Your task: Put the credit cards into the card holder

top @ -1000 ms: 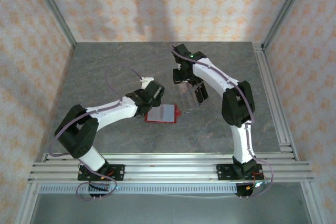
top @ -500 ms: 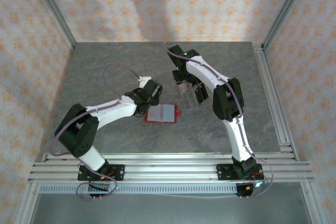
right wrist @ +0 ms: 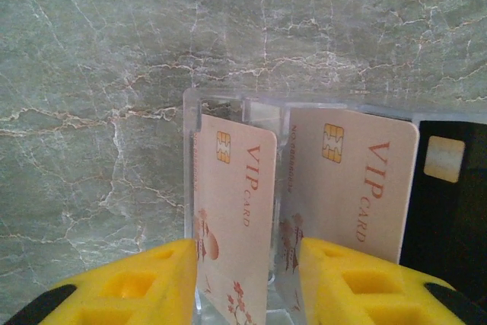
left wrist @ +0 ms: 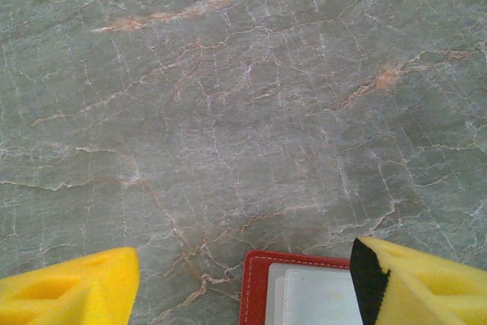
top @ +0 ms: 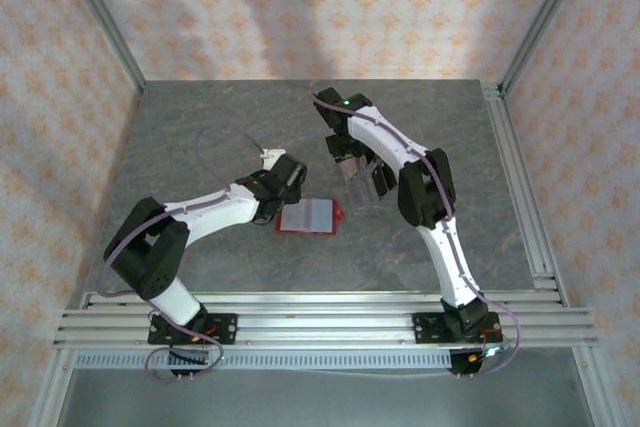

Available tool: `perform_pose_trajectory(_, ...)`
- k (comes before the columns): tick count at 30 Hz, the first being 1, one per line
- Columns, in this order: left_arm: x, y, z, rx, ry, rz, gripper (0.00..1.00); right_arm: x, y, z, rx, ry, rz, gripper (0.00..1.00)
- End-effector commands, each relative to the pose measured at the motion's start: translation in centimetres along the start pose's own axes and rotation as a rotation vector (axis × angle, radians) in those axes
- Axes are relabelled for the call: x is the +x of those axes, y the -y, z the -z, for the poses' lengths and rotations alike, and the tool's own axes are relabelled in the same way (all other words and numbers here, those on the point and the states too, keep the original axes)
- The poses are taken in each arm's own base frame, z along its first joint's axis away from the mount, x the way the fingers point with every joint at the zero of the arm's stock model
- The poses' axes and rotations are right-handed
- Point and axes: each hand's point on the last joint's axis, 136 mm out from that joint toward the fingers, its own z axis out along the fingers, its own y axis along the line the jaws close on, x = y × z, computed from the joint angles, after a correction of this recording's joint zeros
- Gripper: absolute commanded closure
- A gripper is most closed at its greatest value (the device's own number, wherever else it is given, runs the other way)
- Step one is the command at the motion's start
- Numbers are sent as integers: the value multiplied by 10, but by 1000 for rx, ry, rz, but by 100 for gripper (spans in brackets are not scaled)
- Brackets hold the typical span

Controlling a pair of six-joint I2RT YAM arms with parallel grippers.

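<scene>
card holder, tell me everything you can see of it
The card holder is a small red bi-fold wallet, leather-like, lying open and flat near the middle of the grey marbled table. Its inside faces up: pale grey pockets with a red rim and rounded corners. The left gripper stands open over one corner; whether a finger touches it is unclear.

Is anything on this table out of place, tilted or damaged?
Nothing stands out. The red card holder lies open and flat, and the credit cards stand upright in a clear rack.
</scene>
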Motion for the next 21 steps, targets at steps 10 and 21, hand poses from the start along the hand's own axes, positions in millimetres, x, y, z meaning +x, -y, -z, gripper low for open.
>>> perform_pose_trajectory(10,-8,-2,4,10,30,32,26,11,-1,-17,36,-71,46,62)
perform_pose_trajectory(21,-6,-2,2,10,30,32,26,12,-6,-17,9,-79,46,70)
